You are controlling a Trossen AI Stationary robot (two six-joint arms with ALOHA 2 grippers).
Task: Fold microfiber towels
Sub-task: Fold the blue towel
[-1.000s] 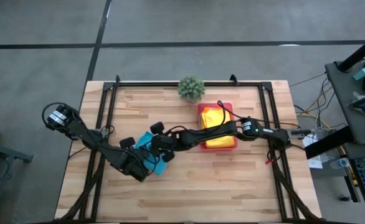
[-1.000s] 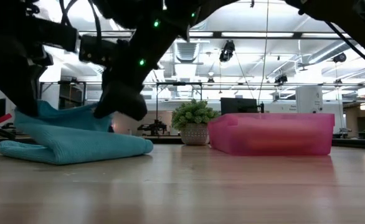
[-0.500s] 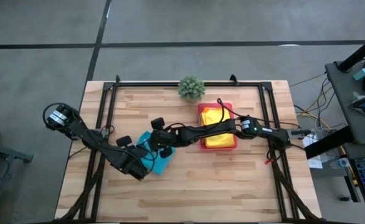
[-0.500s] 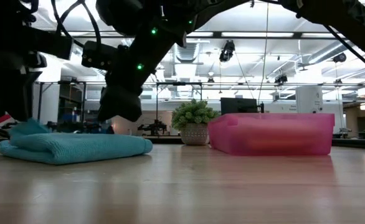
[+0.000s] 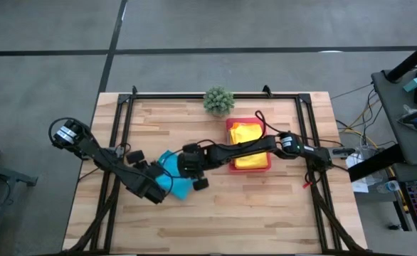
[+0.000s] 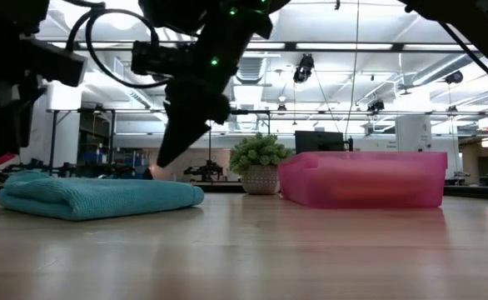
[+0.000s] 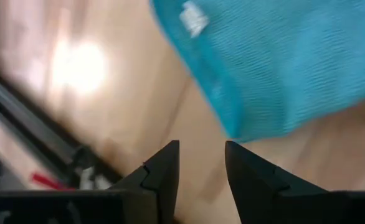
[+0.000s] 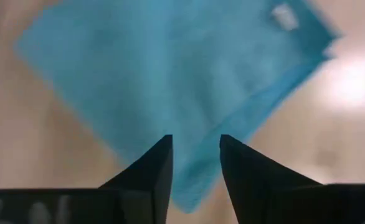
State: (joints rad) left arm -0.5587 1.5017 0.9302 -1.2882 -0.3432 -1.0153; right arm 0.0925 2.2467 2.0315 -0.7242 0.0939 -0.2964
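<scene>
A turquoise microfiber towel (image 5: 174,186) lies folded on the wooden table, left of centre; the low view shows it as a flat stack (image 6: 94,198). My left gripper (image 7: 201,163) is open just off the towel's left edge, nothing between its fingers. My right gripper (image 8: 195,152) is open above the towel (image 8: 170,81), coming from the table's right side, and also touches nothing. In the high view the two grippers, left (image 5: 159,186) and right (image 5: 183,169), flank the towel. A yellow towel (image 5: 245,132) lies in the pink tray (image 5: 262,122).
The pink tray (image 6: 361,179) stands right of centre, with my right arm reaching across above it. A small potted plant (image 5: 218,100) sits at the far edge. A black frame (image 5: 123,114) runs along the table's sides. Bare wood spans the near half.
Both grippers have opened and let go of the turquoise towel. Its raised upper layer has dropped, so the towel now lies flat and folded. My right gripper has drawn back toward the table's right; my left gripper has backed off to the left.
</scene>
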